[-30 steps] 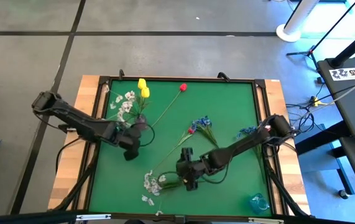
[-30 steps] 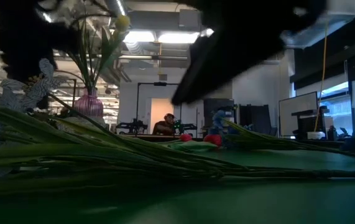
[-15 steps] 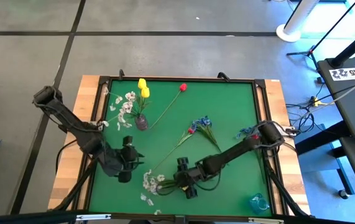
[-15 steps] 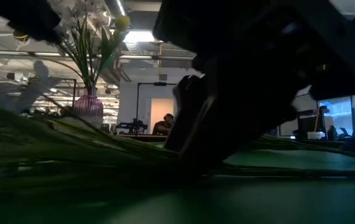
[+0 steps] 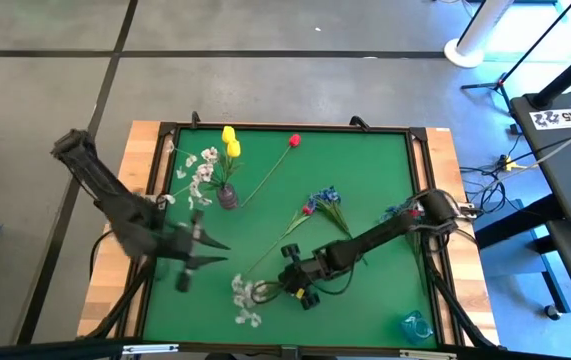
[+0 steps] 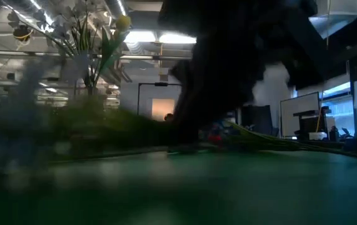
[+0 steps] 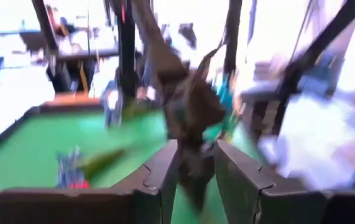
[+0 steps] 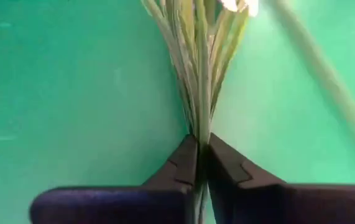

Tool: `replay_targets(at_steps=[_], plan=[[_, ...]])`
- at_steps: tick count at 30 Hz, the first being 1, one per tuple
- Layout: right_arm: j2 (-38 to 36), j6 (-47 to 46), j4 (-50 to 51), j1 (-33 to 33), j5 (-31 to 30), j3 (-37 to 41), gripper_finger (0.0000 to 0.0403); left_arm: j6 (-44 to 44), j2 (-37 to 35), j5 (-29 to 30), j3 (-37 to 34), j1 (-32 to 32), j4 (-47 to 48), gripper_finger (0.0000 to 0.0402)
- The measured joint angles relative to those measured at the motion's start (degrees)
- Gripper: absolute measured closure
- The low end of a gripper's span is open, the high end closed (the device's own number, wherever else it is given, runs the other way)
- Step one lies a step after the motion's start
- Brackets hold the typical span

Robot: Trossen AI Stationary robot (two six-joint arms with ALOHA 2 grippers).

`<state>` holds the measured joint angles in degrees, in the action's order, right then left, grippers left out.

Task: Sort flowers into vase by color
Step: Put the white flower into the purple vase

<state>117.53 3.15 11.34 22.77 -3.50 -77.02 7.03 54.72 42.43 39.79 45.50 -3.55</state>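
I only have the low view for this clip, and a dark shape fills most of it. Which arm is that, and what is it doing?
Observer: From above, it is the right gripper, low on the green table near the front edge, next to a spray of white blossoms.
Operator: Is it holding anything?
Observer: Yes. Its wrist view shows the fingers pressed together on a bundle of green stems.
Operator: Where is the left arm?
Observer: The left gripper is over the table's left front part, nothing visibly held.
Operator: What is in the vase already?
Observer: The vase holds two yellow tulips and white blossoms.
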Motion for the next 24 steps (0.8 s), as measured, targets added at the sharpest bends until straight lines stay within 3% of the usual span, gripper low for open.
replay_targets(at_steps=[4, 10, 15, 19, 24], plan=[[-9.07, 3.94, -9.88, -1.6, 0.83, 7.86, 0.0395, -0.57, -8.74, 3.99, 0.13, 4.61, 1.8, 0.0292], [-21.74, 5.95, -47.15, -5.79, 2.05, 29.99, 0.0397, -0.55, -12.73, 5.34, -5.7, 5.5, -0.25, 0.0298], [-22.69, 5.97, -79.46, -9.51, 1.51, 41.13, 0.0395, -4.02, -7.18, 2.64, -13.63, -2.36, -18.36, 0.0304], [-22.73, 7.87, -86.08, -10.93, 1.9, 42.1, 0.0398, -6.11, -0.33, -3.81, -15.29, -9.58, -28.84, 0.0297], [-22.77, 10.83, -91.92, -10.69, 5.12, 42.37, 0.0397, -6.16, 9.12, -9.28, -10.97, -16.81, -30.46, 0.0267]])
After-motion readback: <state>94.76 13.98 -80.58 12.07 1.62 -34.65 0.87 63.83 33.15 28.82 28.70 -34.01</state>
